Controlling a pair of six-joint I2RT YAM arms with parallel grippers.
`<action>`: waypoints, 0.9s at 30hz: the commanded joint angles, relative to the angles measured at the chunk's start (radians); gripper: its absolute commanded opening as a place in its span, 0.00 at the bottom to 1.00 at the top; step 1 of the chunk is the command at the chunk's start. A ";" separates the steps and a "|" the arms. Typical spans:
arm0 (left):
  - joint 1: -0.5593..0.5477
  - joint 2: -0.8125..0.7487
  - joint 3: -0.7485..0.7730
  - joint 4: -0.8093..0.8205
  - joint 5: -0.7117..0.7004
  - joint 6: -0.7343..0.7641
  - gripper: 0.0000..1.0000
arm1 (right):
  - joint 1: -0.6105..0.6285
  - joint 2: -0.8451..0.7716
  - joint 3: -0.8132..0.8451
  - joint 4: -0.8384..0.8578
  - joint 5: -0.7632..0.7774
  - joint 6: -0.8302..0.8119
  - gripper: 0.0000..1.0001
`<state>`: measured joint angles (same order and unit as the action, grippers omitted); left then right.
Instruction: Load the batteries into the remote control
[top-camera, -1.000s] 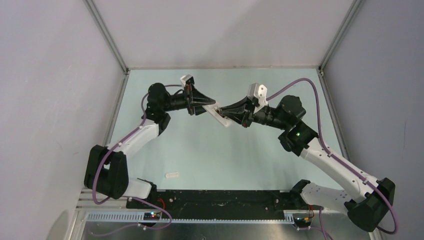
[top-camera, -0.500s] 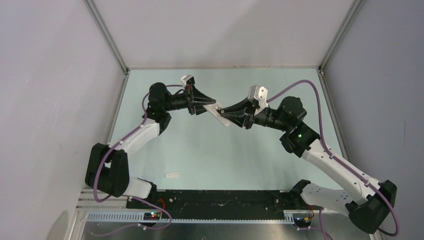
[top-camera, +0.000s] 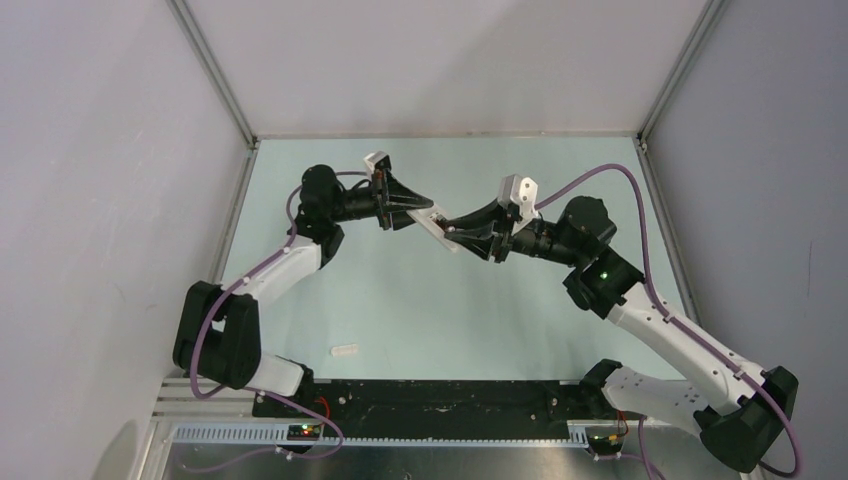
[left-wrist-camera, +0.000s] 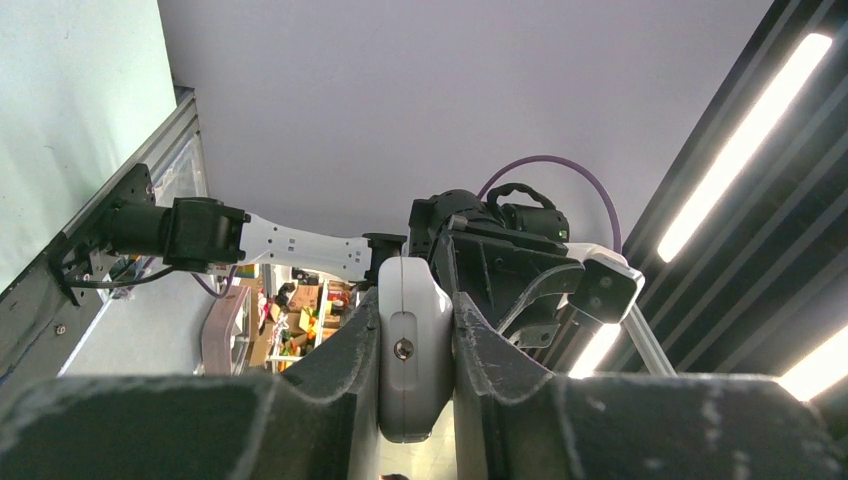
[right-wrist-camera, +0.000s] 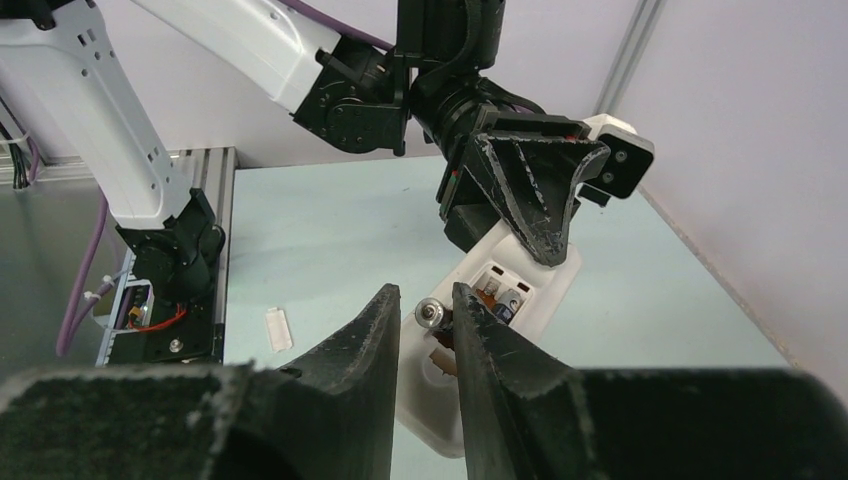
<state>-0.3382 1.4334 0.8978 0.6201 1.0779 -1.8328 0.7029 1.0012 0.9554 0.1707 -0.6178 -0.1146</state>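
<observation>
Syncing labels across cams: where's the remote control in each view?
Top external: remote control at picture centre, held up between the two arms' grippers.
Left wrist: its white end at lower centre, clamped between that wrist's fingers.
Right wrist: lower centre-right, open battery recess facing the camera.
Shared landmark: the left gripper, shut on the remote's end in all three.

The remote control (top-camera: 445, 241) hung mid-table between the left gripper (top-camera: 422, 212), far-left, and right gripper (top-camera: 454, 230), near-right; a cover strip (top-camera: 343, 350) lay on the table (top-camera: 420, 310), near-left.
</observation>
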 joint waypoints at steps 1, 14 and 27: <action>-0.005 0.005 0.018 0.035 -0.007 -0.002 0.00 | -0.001 -0.026 0.000 -0.005 -0.007 -0.010 0.30; -0.006 0.003 0.005 0.035 -0.008 0.009 0.00 | -0.003 -0.025 -0.001 -0.025 0.032 0.031 0.27; -0.005 0.028 -0.005 0.035 0.013 0.093 0.00 | 0.004 -0.072 0.005 0.017 0.117 0.187 0.73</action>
<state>-0.3382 1.4425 0.8955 0.6201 1.0771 -1.7962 0.7013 0.9768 0.9497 0.1516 -0.5632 -0.0078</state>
